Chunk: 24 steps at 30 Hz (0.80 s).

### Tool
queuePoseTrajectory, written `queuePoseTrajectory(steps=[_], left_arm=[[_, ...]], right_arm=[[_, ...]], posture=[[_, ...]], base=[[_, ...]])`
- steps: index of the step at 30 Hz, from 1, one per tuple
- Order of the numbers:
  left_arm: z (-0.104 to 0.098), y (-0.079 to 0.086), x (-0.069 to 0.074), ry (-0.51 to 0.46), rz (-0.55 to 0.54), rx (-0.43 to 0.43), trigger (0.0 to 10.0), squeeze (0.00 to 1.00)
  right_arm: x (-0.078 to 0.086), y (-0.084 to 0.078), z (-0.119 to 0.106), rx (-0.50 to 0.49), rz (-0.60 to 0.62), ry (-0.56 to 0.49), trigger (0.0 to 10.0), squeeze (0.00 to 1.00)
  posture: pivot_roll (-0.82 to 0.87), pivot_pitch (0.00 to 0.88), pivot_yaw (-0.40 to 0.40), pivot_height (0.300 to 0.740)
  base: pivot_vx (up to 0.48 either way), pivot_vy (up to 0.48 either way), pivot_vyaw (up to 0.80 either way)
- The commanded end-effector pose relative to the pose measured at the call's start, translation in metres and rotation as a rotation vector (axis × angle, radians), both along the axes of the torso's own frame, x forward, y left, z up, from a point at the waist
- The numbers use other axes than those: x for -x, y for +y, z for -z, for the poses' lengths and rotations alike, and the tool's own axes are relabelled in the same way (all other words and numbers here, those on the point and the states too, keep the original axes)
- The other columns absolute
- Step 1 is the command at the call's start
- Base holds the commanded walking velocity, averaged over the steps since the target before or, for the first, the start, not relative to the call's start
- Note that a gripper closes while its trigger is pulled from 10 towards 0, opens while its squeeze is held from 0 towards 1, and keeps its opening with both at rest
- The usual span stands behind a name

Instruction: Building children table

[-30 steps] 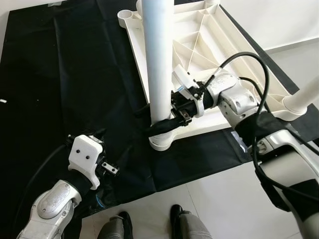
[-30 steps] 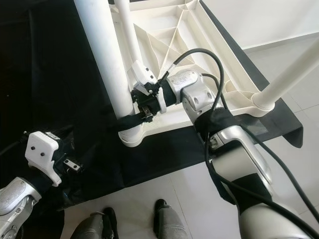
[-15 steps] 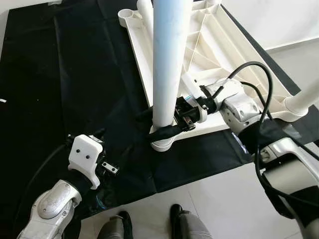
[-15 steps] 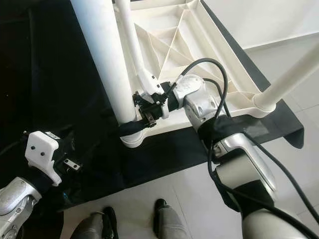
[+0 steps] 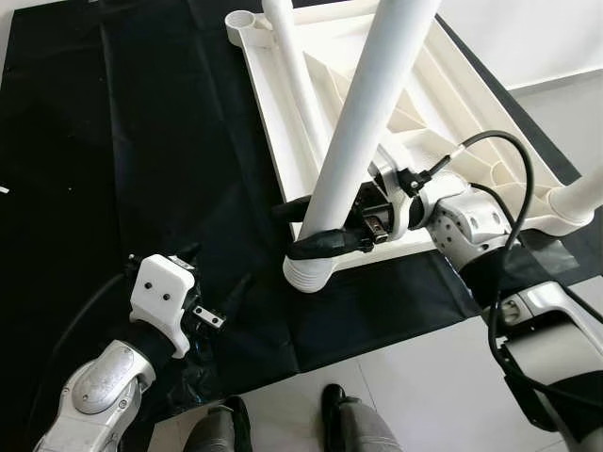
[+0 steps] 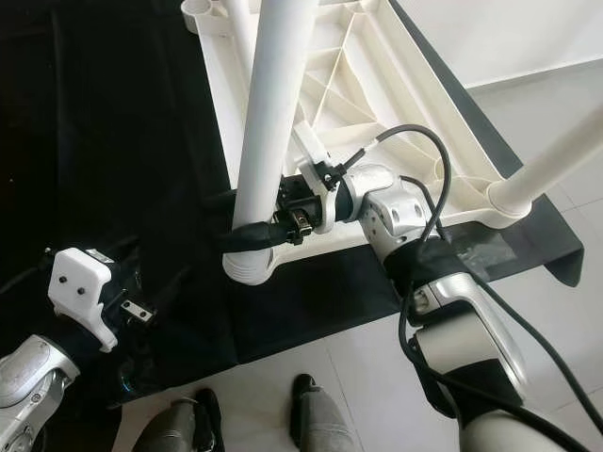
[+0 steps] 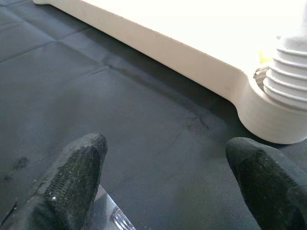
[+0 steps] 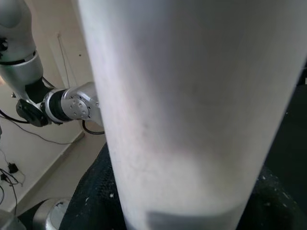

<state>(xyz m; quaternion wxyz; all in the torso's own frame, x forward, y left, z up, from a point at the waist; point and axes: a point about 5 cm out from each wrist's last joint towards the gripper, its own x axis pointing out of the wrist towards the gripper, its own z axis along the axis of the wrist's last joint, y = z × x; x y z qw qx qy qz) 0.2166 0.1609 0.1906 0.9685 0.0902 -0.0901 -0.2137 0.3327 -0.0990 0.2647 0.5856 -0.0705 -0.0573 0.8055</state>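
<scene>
White plastic is clamped low down: in the eye views the leg [image 5: 363, 141] is held by the right pincer [image 5: 325, 243] just above its corner socket [image 5: 308, 272] of the upturned tabletop [image 5: 443, 89], leaning off upright. In the left wrist view the left pincer [image 7: 163, 184] is held wide, the socket just ahead. In the right wrist view the leg crosses between the fingers.

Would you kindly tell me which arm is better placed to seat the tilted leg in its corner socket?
Probably the right: its claw already clamps the tilted leg just above the socket. The left claw hangs open over the black cloth.
</scene>
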Motion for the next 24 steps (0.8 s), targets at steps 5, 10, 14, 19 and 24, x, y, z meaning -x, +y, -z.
queuePoseTrajectory(steps=[5,10,14,19,24], left_arm=[[0.004,-0.001,0.003,0.02,0.016,0.001,10.0,0.0],[0.003,0.002,0.002,0.022,0.006,0.01,10.0,0.0],[-0.008,0.019,-0.006,-0.015,-0.046,-0.022,10.0,0.0],[-0.022,0.03,-0.007,-0.058,-0.057,-0.069,10.0,0.0],[-0.047,0.042,-0.007,-0.124,-0.045,-0.146,10.0,0.0]], right_arm=[[0.002,-0.006,0.032,0.252,0.002,-0.087,10.0,0.0],[0.002,-0.005,0.03,0.323,-0.016,-0.162,10.0,0.0],[-0.002,-0.002,0.02,0.328,-0.016,-0.188,10.0,0.0],[-0.003,-0.002,0.017,0.292,-0.01,-0.117,10.0,0.0],[-0.004,0.0,0.015,0.227,-0.005,-0.016,10.0,0.0]], posture=[[-0.09,0.369,-0.026,0.74],[-0.09,0.368,-0.026,0.74],[-0.09,0.366,-0.033,0.74],[-0.1,0.369,-0.037,0.74],[-0.1,0.372,-0.039,0.74]], base=[[0.0,0.0,0.0],[0.0,0.0,0.0],[0.0,0.0,0.0],[0.0,0.0,0.0],[0.0,0.0,0.0]])
